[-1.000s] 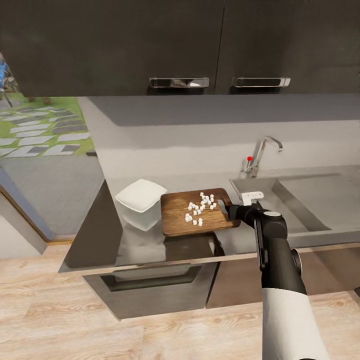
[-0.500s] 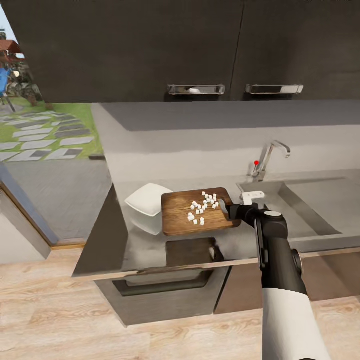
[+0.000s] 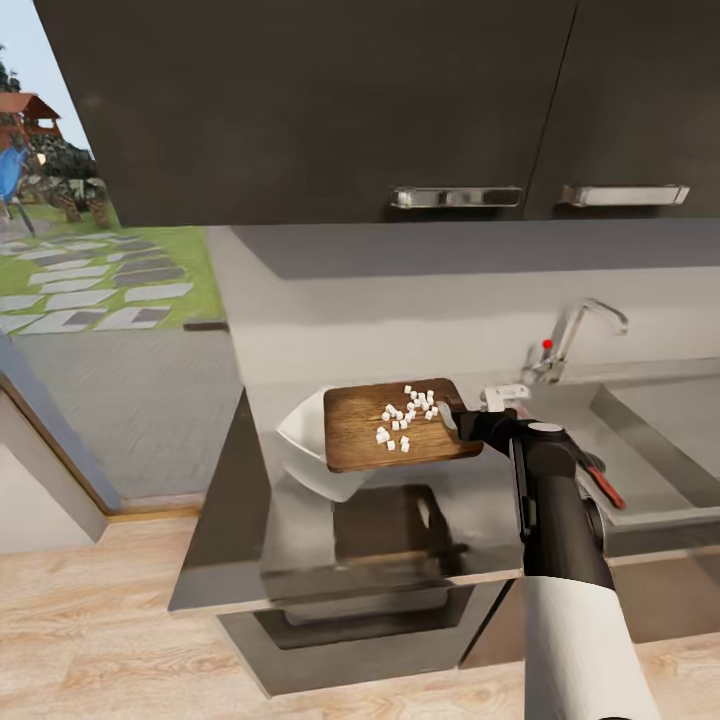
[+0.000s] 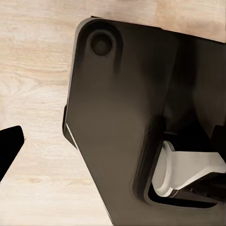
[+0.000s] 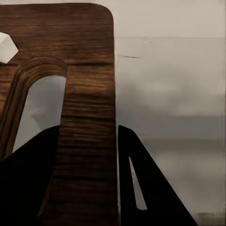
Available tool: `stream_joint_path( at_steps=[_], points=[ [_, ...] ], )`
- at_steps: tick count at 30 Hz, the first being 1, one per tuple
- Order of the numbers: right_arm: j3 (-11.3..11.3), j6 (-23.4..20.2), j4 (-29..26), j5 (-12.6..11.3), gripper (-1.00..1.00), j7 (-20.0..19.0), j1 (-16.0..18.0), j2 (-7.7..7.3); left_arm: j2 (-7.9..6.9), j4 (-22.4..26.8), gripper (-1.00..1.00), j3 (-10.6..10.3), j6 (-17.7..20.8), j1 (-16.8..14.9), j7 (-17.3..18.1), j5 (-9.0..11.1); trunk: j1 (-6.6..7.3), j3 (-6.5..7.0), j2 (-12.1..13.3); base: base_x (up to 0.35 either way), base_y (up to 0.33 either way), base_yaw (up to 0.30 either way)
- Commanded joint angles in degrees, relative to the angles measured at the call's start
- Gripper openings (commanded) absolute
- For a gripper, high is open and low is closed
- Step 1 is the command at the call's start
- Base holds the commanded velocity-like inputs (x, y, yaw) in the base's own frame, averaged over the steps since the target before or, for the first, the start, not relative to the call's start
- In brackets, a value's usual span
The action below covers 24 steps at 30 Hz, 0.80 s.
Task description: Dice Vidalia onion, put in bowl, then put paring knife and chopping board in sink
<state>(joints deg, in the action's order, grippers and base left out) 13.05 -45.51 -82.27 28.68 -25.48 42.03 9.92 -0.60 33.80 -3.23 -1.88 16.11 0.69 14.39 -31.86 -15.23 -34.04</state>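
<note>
My right gripper (image 3: 455, 418) is shut on the handle end of the chopping board (image 3: 365, 430), which hangs above the countertop (image 3: 225, 545) and casts a dark reflection on it. The diced onion (image 3: 405, 415) lies as small white cubes on the board. The board's left end overlaps the white bowl (image 3: 298, 440) and hides most of it. In the right wrist view the black fingers (image 5: 141, 183) clamp the bar beside the handle slot of the board (image 5: 87, 70), and one onion cube (image 5: 7, 47) shows. The paring knife (image 3: 603, 487) with its red handle lies in the sink (image 3: 665, 425).
A chrome tap (image 3: 578, 335) with a red-tipped lever stands behind the sink. Dark wall cabinets (image 3: 350, 100) hang above the counter. The counter's left end borders an open doorway to a garden. The left wrist view looks down on the robot's dark base (image 4: 122, 117) and wooden floor.
The whole view has shifted, so the camera has moved leftward along the counter. The board, still in my right gripper, has come over the bowl. The knife has come into view.
</note>
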Motion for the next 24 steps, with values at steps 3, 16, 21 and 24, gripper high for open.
stream_joint_path(
  at_steps=[3,16,21,24],
  points=[
    [0.13,-0.19,-0.08,0.32,-1.0,-0.62,0.07,0.08,-0.03,0.04,1.0,-0.28,-0.15,0.02,0.02,0.55,-0.05,0.21,-0.07,0.254,0.232,0.0],
    [0.13,-0.19,-0.08,0.32,-1.0,-0.62,0.07,0.08,-0.01,-0.05,1.0,-0.28,-0.17,0.0,0.02,0.55,-0.05,1.4,-0.07,0.203,0.032,0.0],
    [0.08,-0.19,-0.08,0.32,-1.0,-0.62,0.07,0.08,-0.02,-0.05,1.0,-0.28,-0.14,0.0,0.02,0.55,-0.05,1.55,-0.07,0.06,0.0,0.0],
    [0.05,-0.12,-0.08,0.32,-1.0,-0.62,0.07,0.08,-0.02,-0.05,1.0,-0.28,-0.14,0.02,0.02,0.55,-0.05,1.55,-0.07,0.006,0.0,0.0]
  ],
)
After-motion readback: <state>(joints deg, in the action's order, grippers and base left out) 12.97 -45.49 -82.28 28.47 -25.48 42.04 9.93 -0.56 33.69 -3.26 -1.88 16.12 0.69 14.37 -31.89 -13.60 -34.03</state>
